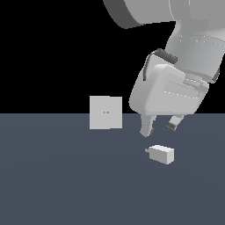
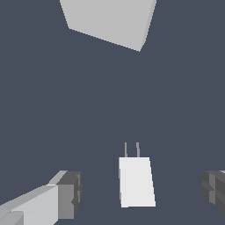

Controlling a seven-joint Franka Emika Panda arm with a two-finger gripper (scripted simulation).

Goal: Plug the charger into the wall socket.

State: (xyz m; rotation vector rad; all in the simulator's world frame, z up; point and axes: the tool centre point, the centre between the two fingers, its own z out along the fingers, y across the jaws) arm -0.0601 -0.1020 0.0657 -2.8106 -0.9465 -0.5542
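End effector (image 1: 159, 126) spread wide above charger (image 1: 161, 154), which lies on counter (image 1: 66, 184), prongs toward wall socket (image 1: 105, 113), well apart. Risk: off-centre closure could twist charger, misaligning prongs with socket holes.

1. Charger (image 1: 161, 154) lies flat on the floor (image 1: 66, 184), directly below the gripper (image 1: 159, 125), not touching it.
2. In the wrist view the charger (image 2: 136, 181) sits between the two fingers (image 2: 66, 195), a gap on each side.
3. Prongs (image 2: 132, 149) stick out of the charger's end that faces the wall socket (image 2: 110, 22).
4. Wall socket (image 1: 105, 113) stands upright on the floor, well apart from the gripper, toward the exterior view's left and farther back.
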